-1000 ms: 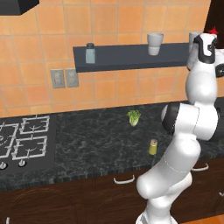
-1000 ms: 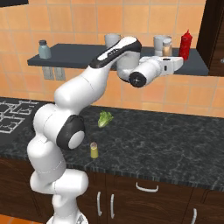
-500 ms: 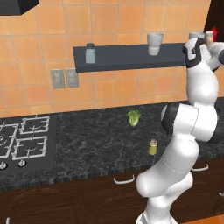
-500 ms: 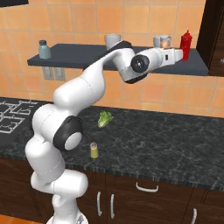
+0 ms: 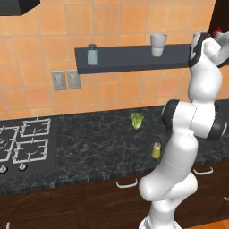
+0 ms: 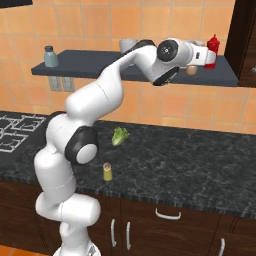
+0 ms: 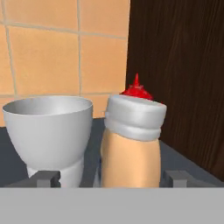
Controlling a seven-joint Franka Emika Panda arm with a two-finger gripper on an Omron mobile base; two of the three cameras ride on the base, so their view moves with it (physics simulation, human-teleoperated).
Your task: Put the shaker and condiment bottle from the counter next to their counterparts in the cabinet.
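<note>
The gripper's (image 7: 109, 177) 2 dark fingertips (image 7: 46, 177) stand apart around the tan-orange squeeze bottle (image 7: 130, 146); a pointed red bottle (image 7: 136, 91) at 12 o'clock behind it, a pale grey cup (image 7: 49, 131) at 9.

Shelf (image 5: 129, 59) w/ bottles, cup, shaker

From the hand camera I can see just the pointed tip of the red squeeze bottle (image 7: 136, 89); the tan-orange squeeze bottle with a pale cap (image 7: 131, 146) hides the rest. That tan-orange bottle's base is cut off below. In the left base view, I see the red bottle (image 5: 218, 32) mostly behind the arm.
</note>
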